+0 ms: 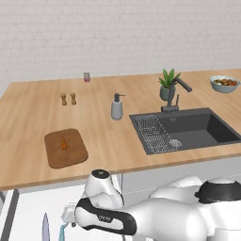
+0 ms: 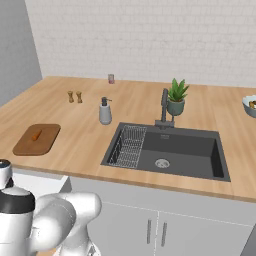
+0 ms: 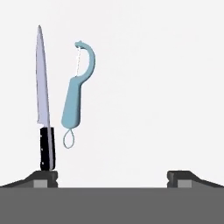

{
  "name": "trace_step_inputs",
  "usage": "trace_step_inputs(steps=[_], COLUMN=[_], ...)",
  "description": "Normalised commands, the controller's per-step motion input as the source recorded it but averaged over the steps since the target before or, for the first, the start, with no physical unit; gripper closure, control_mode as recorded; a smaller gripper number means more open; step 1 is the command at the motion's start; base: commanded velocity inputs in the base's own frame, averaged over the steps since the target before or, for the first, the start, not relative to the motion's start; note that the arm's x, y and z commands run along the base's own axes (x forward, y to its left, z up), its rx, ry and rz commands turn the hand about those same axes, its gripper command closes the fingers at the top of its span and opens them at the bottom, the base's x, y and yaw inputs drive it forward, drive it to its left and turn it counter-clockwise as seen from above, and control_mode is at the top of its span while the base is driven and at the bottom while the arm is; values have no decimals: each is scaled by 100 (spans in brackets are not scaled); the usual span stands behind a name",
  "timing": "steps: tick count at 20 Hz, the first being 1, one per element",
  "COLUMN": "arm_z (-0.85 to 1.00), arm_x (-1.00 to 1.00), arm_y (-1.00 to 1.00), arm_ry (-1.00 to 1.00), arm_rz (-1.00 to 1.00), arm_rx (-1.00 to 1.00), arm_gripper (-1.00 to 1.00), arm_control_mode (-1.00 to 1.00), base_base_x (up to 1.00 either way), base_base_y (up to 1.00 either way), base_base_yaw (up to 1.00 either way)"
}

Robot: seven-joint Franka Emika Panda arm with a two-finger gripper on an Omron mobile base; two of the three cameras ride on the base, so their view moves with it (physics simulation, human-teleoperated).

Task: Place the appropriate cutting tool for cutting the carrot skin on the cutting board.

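The light-blue peeler [image 3: 75, 98] lies on the white floor of an open drawer, hooked head pointing away from me, just right of the long knife [image 3: 43, 96] with the black handle. Both also peek out low in the left base view, the peeler [image 1: 62, 232] beside the knife [image 1: 45, 228]. My gripper [image 3: 112, 177] hangs over the drawer, open and holding nothing, its left fingertip [image 3: 43, 177] near the knife handle. Up on the counter sits the dark brown cutting board [image 1: 70, 155] [image 2: 45, 142], and the small orange carrot [image 1: 64, 143] [image 2: 36, 135] rests on it.
A dark sink [image 1: 207, 134] with a wire rack [image 1: 153, 134] and faucet [image 1: 176, 92] lies right of the board. A soap dispenser [image 1: 116, 107], two shakers [image 1: 68, 99], a potted plant [image 1: 168, 84], a small cup [image 1: 86, 77] and a fruit bowl [image 1: 224, 84] stand further back.
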Motion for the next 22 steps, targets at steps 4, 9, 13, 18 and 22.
trace_step_inputs(steps=[4, 9, 13, 18, 22], arm_z=[-1, -2, -19, -18, -13], arm_x=[21, 9, -37, -17, 1], arm_y=[26, 23, 33, 33, 3], arm_ry=[23, 9, -1, 0, -2], arm_rz=[0, 0, 0, 0, 0], arm_rx=[-6, -9, -24, -23, -7], arm_gripper=[-100, -100, -100, -100, -100], arm_control_mode=[-100, -100, -100, -100, -100], base_base_x=[0, 0, 0, 0, 0], base_base_y=[0, 0, 0, 0, 0], base_base_yaw=[0, 0, 0, 0, 0])
